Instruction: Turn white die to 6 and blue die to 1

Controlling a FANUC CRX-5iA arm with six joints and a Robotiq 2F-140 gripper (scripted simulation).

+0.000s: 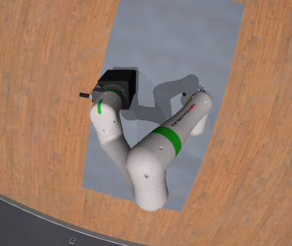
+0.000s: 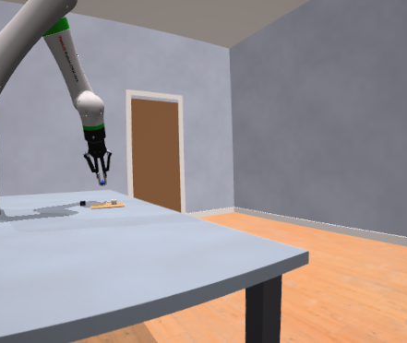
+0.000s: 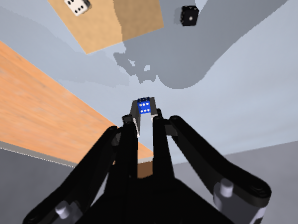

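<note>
The gripper (image 3: 145, 120) pinches the blue die (image 3: 145, 106) between its fingertips, lifted above the grey table (image 2: 168, 258). In the wrist view the die sits just above the centre of the frame, and the face turned to the camera carries six white pips in two rows of three. In the exterior view the die shows as a small blue speck at the tip of the fingers (image 2: 101, 182), at left centre, well above the table surface.

The tan mat (image 3: 135, 20) lies flat on the table at the top of the wrist view, with the white die (image 3: 76, 6) resting on it at the upper left edge of the frame; its pips are cut off and cannot be counted. The black die (image 3: 188, 15) lies on the bare table at upper right, just beside the mat and apart from it; its face shows a single white pip.

In the top view the arm's forearm (image 1: 180, 116) bears a red logo and dark lettering, both too blurred to read.
</note>
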